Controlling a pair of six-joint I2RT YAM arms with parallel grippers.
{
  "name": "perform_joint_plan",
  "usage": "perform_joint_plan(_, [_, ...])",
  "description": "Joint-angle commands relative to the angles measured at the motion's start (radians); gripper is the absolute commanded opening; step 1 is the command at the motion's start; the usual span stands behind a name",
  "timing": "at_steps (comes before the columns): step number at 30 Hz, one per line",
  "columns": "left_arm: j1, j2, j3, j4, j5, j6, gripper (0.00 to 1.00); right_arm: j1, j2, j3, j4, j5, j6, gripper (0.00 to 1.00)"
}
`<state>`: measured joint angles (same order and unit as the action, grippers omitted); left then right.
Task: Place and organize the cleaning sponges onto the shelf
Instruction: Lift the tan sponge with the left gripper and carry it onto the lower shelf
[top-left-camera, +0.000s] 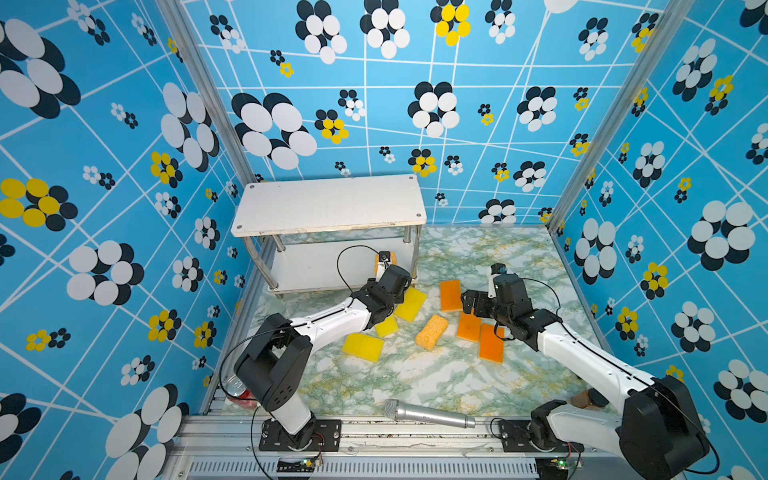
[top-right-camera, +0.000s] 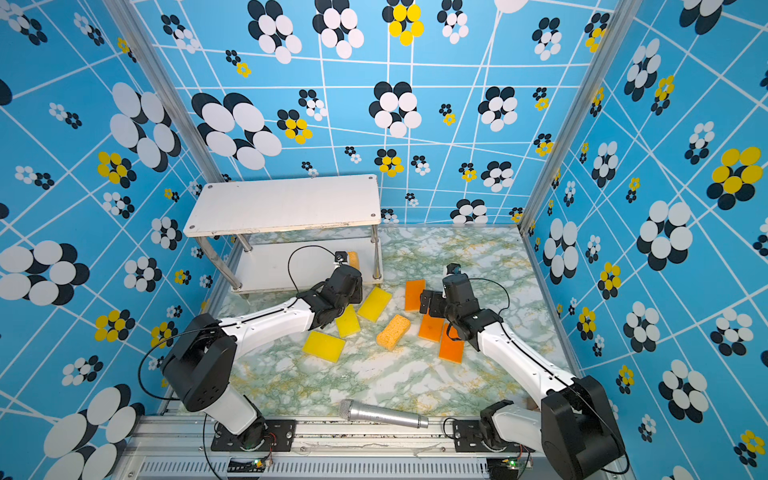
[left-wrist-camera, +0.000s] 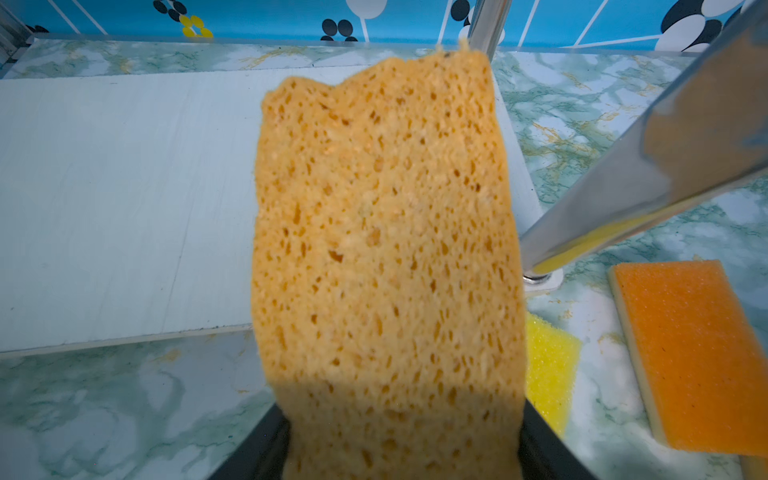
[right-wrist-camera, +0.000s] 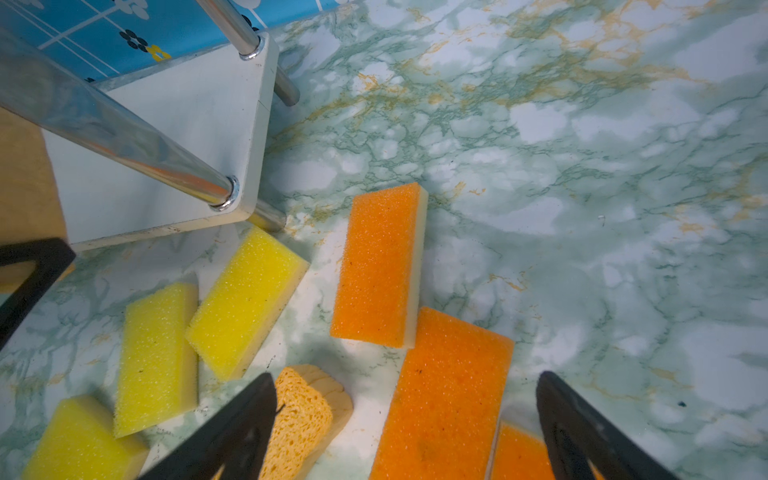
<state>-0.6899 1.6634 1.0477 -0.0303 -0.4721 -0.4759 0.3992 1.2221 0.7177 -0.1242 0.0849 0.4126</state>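
Left gripper (left-wrist-camera: 399, 453) clamped on porous sponge (left-wrist-camera: 382, 249), over right end of shelf's lower board (left-wrist-camera: 124, 187).
Chrome leg (left-wrist-camera: 665, 166) just beside its right edge, bare board to the left; near end hidden in jaws; long axis points to back wall (top-left-camera: 415, 104). Right gripper (right-wrist-camera: 405, 380) spread wide above orange sponges (right-wrist-camera: 449, 395).

In the left wrist view we are losing the near end of the tan porous sponge (left-wrist-camera: 382, 249) past the frame's edge, and it is covering most of the left pincer (left-wrist-camera: 401, 455). In both top views the left arm (top-left-camera: 332, 320) is hiding nearly all of that sponge and overlapping one yellow sponge (top-left-camera: 387, 326), while the right arm (top-left-camera: 582, 353) is overlapping an orange sponge (top-left-camera: 468, 328). A red can-like thing (top-left-camera: 239, 395) is peeking from behind the left arm's base, and we are failing to identify a brown thing (top-left-camera: 582, 401) by the right base.
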Motion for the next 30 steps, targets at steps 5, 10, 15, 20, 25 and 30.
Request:
perform_joint_plan(5, [0.024, 0.076, 0.088, 0.032, 0.026, 0.015, 0.42, 0.009, -0.012, -0.008, -0.020, 0.022, 0.009, 0.99])
perform_joint_plan(10, [0.031, 0.110, 0.120, 0.034, 0.063, 0.040, 0.42, 0.008, -0.021, -0.020, -0.024, 0.024, 0.003, 0.99])
perform_joint_plan(15, [0.045, 0.137, 0.153, -0.004, 0.089, 0.043, 0.42, 0.009, -0.035, -0.036, -0.016, 0.026, 0.002, 0.99])
perform_joint_plan(20, [0.050, 0.148, 0.165, 0.007, 0.074, 0.057, 0.42, 0.009, -0.047, -0.048, -0.011, 0.027, 0.003, 0.99])
perform_joint_plan(25, [0.050, 0.161, 0.154, 0.017, 0.061, 0.055, 0.42, 0.009, -0.063, -0.061, -0.014, 0.039, -0.003, 0.99])
perform_joint_plan(30, [0.052, 0.168, 0.144, 0.032, 0.053, 0.057, 0.42, 0.009, -0.064, -0.070, -0.014, 0.042, -0.006, 0.99])
